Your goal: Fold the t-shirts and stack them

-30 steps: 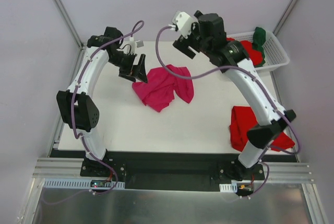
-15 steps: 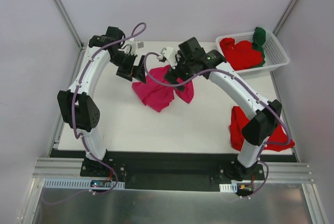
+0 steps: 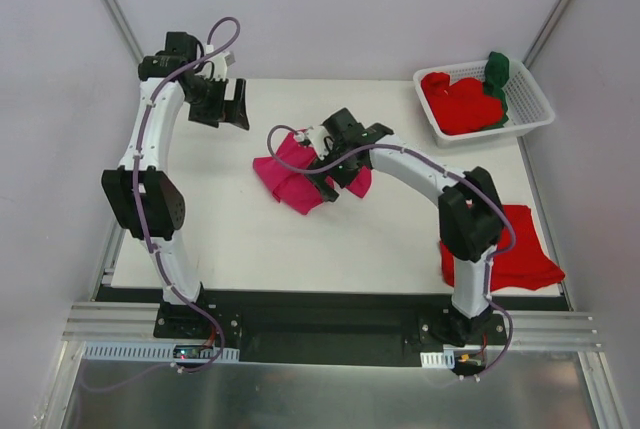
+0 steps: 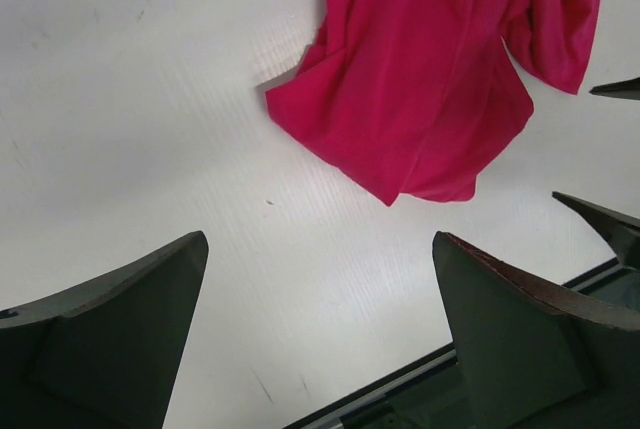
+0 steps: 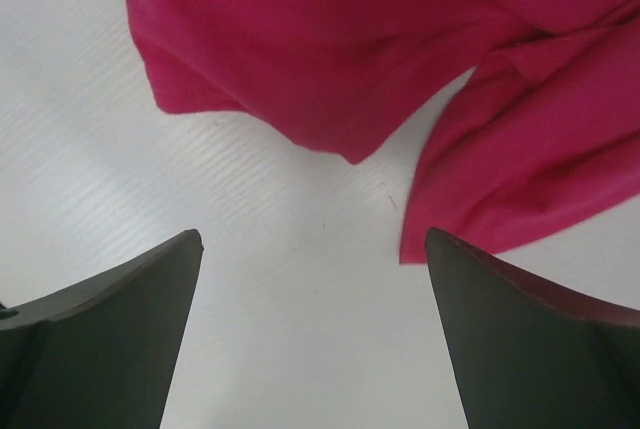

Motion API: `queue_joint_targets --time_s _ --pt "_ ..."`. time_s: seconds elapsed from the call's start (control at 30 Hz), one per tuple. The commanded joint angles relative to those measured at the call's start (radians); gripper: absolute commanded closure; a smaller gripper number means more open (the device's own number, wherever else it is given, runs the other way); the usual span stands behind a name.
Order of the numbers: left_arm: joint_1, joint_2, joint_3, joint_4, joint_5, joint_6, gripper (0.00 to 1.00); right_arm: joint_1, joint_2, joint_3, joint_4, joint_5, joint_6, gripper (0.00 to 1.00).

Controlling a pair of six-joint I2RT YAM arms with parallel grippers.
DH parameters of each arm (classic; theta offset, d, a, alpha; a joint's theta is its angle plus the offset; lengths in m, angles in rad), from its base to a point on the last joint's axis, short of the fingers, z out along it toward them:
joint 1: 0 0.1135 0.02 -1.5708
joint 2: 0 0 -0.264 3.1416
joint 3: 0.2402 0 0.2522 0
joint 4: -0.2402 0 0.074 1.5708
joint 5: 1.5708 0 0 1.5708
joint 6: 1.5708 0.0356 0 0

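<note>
The magenta-pink t-shirt (image 3: 293, 179) lies crumpled on the table (image 3: 240, 239), and I use it to place everything else. One red t-shirt (image 3: 525, 251) lies flattened well to the near-right of it, by my right base. The white basket (image 3: 538, 99), well to the far-right of it, holds more red t-shirts (image 3: 460, 104) and a dark green t-shirt (image 3: 497, 71). So I judge the step in hand to be the start of this shirt's fold: picking up the pink one to spread it flat (it is far too bunched to fold as it lies).

My right gripper (image 3: 328, 171) hangs low over the shirt's right-hand part. In its wrist view the jaws stand spread wide with nothing between them. Only bare table shows between the fingers, with a hem corner (image 5: 345, 154) and a loose flap (image 5: 520, 179) of the cloth just ahead. I cannot see either finger touching the fabric.

My left gripper (image 3: 228, 109) sits well off to the far-left of the shirt, jaws equally wide apart and empty. The shirt shows well ahead of its fingers.

The next move, as I judge it, calls for my right gripper alone to go down to the shirt and pinch only a single layer, while my left stays off to the far-left.
</note>
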Motion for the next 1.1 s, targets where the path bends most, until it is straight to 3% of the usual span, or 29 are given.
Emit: queue_joint_targets --time_s 0.0,0.13,0.3,0.4,0.43,0.5,0.53,0.57,0.87,1.07 --pt "0.039 -0.008 -0.036 -0.002 -0.013 0.014 0.04 0.02 0.083 0.003 0.127 0.032 0.111 0.01" --pt "0.053 -0.053 -0.064 -0.002 -0.002 0.02 0.04 0.041 0.123 0.022 0.172 0.071 0.118 0.01" --pt "0.053 -0.117 -0.122 -0.005 0.018 0.027 0.03 0.046 0.16 0.047 0.184 0.108 0.126 0.1" --pt "0.053 -0.134 -0.15 -0.004 0.021 0.027 0.03 0.045 0.166 0.059 0.199 0.123 0.125 0.32" --pt "0.053 -0.137 -0.159 -0.005 0.019 0.027 0.03 0.046 0.163 0.067 0.2 0.135 0.125 0.48" --pt "0.053 -0.145 -0.165 -0.005 0.025 0.027 0.03 0.048 0.157 0.082 0.2 0.141 0.117 0.65" --pt "0.053 -0.146 -0.163 -0.005 0.027 0.024 0.03 0.045 0.154 0.087 0.2 0.149 0.118 0.84" --pt "0.053 -0.147 -0.162 -0.005 0.029 0.021 0.03 0.043 0.155 0.091 0.198 0.143 0.117 0.87" --pt "0.052 -0.139 -0.142 -0.004 0.061 0.015 0.03 0.028 0.091 0.156 0.167 0.16 0.057 0.95" --pt "0.038 -0.102 -0.203 -0.005 0.116 -0.011 0.03 -0.003 0.037 0.378 0.074 0.227 -0.061 0.95"
